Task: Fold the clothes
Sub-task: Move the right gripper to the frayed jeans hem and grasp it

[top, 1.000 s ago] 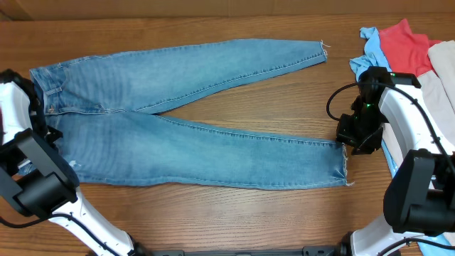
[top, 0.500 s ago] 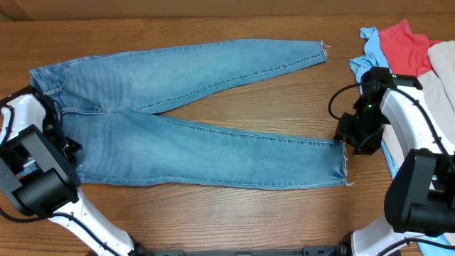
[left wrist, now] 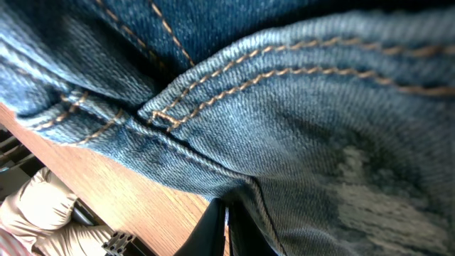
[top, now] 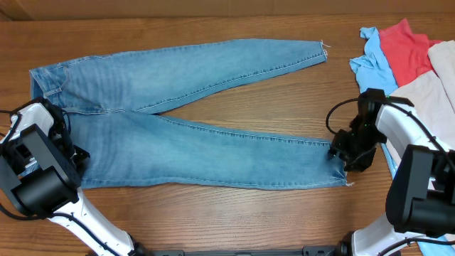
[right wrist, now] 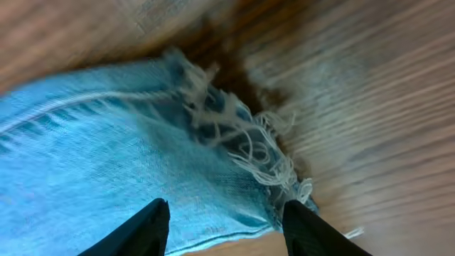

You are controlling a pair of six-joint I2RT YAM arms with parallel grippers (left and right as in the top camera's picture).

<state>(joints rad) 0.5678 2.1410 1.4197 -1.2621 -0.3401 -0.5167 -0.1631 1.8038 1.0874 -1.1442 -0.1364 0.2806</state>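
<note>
The light blue denim jeans [top: 185, 142] lie flat across the wooden table, waist at the left and both legs running right. My left gripper [top: 70, 153] is at the near corner of the waist. In the left wrist view its fingers [left wrist: 226, 229] are pressed together at the edge of the stitched denim [left wrist: 298, 107]. My right gripper [top: 340, 155] is at the frayed hem of the near leg. In the right wrist view it [right wrist: 226, 213] is open, with the frayed hem [right wrist: 242, 142] between its fingers.
A pile of other garments lies at the far right: a light blue one [top: 371, 60], a red one [top: 404, 46] and a beige one [top: 437, 71]. The far leg's hem [top: 323, 50] ends near that pile. A table edge shows in the left wrist view [left wrist: 106, 235].
My left gripper has moved in from the left onto the near waist corner. My right gripper has moved left and nearer, over the near leg's hem.
</note>
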